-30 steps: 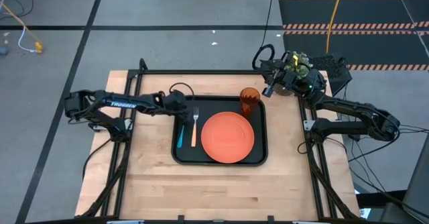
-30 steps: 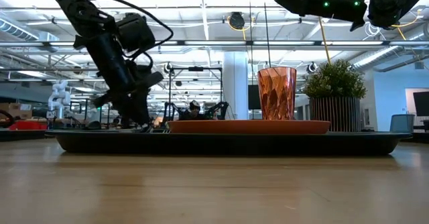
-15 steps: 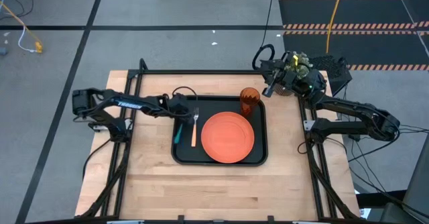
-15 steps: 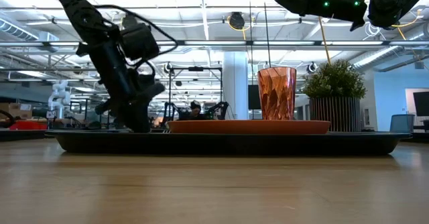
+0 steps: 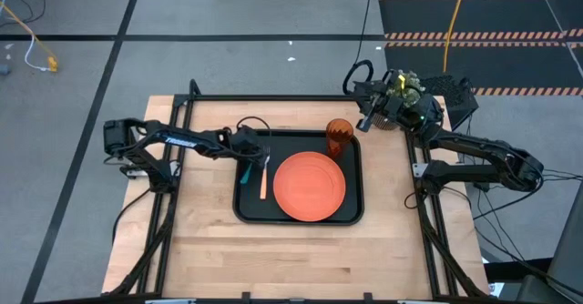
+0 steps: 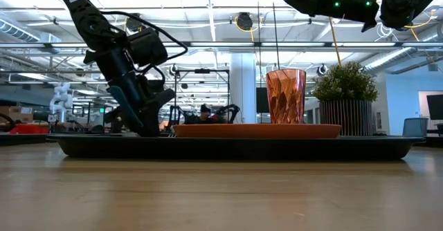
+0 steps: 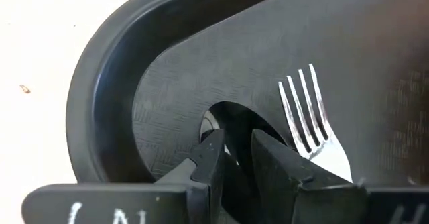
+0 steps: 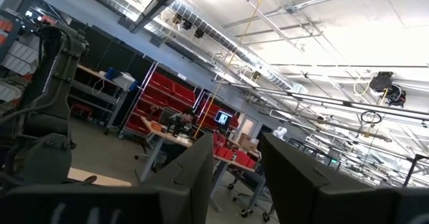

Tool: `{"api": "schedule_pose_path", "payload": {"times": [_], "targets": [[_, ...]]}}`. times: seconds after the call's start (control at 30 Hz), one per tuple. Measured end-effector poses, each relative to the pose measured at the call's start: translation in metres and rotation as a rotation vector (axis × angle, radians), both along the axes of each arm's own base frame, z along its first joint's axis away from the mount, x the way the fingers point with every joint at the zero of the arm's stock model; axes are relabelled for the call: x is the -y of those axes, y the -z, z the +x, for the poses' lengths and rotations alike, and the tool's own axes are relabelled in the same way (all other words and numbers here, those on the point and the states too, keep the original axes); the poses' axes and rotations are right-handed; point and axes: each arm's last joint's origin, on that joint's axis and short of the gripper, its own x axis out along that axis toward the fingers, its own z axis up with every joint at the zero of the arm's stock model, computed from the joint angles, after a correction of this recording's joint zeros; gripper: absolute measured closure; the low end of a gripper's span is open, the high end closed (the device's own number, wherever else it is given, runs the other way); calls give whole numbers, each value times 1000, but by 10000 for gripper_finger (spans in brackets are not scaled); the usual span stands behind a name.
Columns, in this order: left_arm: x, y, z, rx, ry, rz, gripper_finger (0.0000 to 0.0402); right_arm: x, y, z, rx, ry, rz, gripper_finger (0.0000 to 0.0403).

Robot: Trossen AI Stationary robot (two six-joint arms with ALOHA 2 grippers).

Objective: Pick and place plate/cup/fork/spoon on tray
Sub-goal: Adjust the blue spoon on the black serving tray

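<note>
One left hand [image 5: 259, 159], fingers pinching the spoon [image 5: 243, 177], beside the fork [image 5: 264, 178] lying tines-rearward on the tray [image 5: 301, 217].

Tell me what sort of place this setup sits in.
Most likely a robotics lab or industrial workshop. The low view shows a wide hall with exposed ceiling trusses and strip lighting behind the tray; the right wrist view shows red storage racks; the high view shows hazard-striped floor mats.

On the tray [image 5: 353, 215], fork [image 5: 264, 181] lies left of plate [image 5: 310, 187], cup [image 5: 339, 136] behind.
</note>
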Motion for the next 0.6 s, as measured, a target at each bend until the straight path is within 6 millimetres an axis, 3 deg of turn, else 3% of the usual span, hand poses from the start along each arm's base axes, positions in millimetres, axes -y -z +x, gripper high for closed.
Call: {"api": "schedule_pose_path", "payload": {"times": [0.6], "targets": [[1, 2, -5, -35, -50, -36, 321, 0, 0, 0, -3, 0, 1, 284]]}}
